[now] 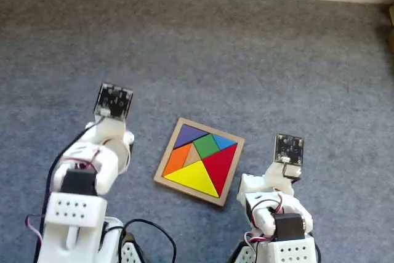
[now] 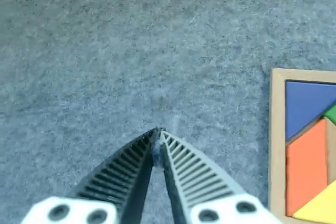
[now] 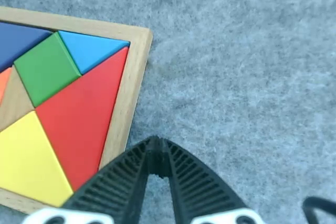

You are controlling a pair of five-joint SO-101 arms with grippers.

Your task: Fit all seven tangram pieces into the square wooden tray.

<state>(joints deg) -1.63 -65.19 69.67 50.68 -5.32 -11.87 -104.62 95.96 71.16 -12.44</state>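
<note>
**Inspector:** State the position of the square wooden tray [image 1: 167,148].

**Assessor:** It lies flat on the grey-covered bench [image 1: 258,53], between the two arms and turned somewhat askew to them. I count seven pieces inside the rim: large red triangle [image 3: 79,114], large yellow triangle [image 3: 26,161], green square [image 3: 46,66], light-blue triangle [image 3: 92,48], dark blue triangle [image 3: 18,38], orange parallelogram [image 2: 307,166] and small tan triangle [image 3: 16,103]. They sit edge to edge with no gap that I can see.

**Inspector:** Condition of the fingers?

**Assessor:** The left arm's fingers [image 2: 126,174] are closed tip to tip with nothing between them. The right arm's fingers [image 3: 118,179] are likewise closed and empty.

**Inspector:** Which arm stands nearer the tray, and on which side?

**Assessor:** The right one. Its tips hang just beside the tray's edge, along the red triangle, over bare covering and not over the wood. The left arm's tips are over open covering, with the tray's blue-and-orange side off to one side and clearly apart from them.

**Inspector:** Your judgement on the task?

**Assessor:** In my judgement the fit is complete and no piece is left to fetch. Any coming move should lead away from the tray. The right arm has the least margin, since its tips are closest to the rim and a sideways drift could nudge the tray
</note>
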